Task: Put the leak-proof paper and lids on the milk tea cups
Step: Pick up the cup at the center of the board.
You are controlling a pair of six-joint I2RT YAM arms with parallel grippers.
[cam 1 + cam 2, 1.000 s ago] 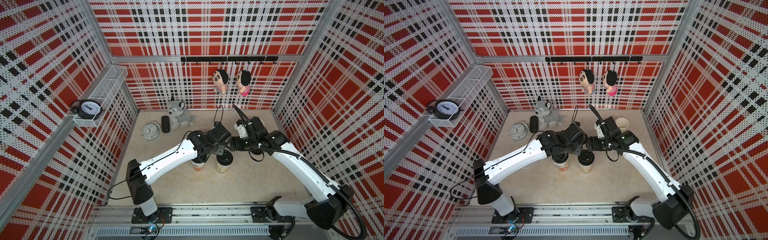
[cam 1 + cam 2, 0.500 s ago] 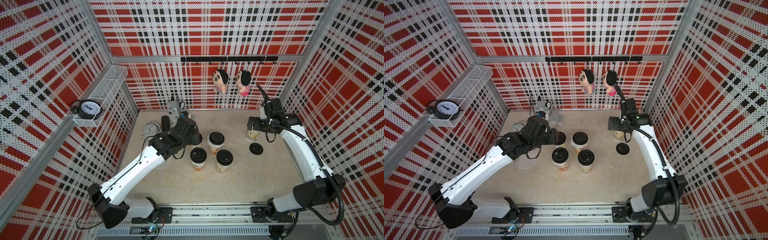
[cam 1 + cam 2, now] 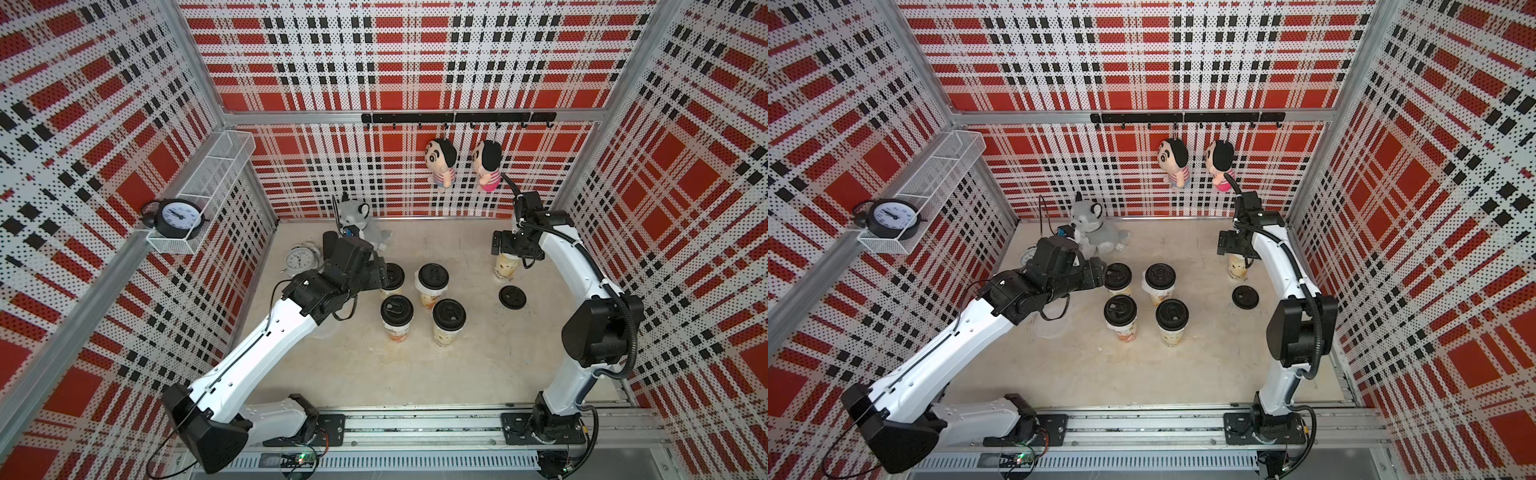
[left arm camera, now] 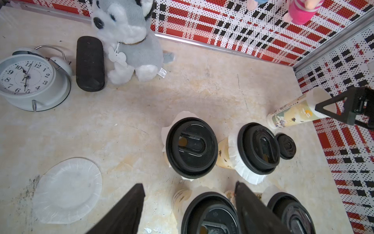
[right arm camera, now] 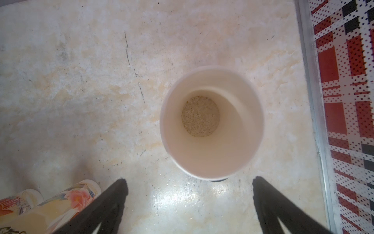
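Left gripper (image 4: 189,184) was seen with jaws parted and nothing between them, by the cluster of four lidded milk tea cups (image 3: 426,296) mid-table. The right gripper (image 5: 189,180) was spread wide and empty over the fifth cup (image 5: 211,121), which stood uncovered near the back right corner.

One sheet of leak-proof paper (image 4: 68,190) was found flat on the tabletop (image 3: 374,374), apart from the cups. Whitish rims of further sheets were seen under the black lids (image 4: 191,147). A loose lid (image 3: 512,297) was laid near the uncovered cup.

The beige surface was mottled, stained and scratched. Perforated plaid walls (image 3: 395,54) in red, black and white were set on three sides. Two dolls (image 3: 440,162) were hung from a black hook rail (image 3: 457,118), and a black clock (image 3: 176,214) was set in a wire shelf (image 3: 220,162). A white alarm clock (image 4: 30,79), a black case (image 4: 90,63) and a grey plush dog (image 4: 129,40) were ranged along the back.
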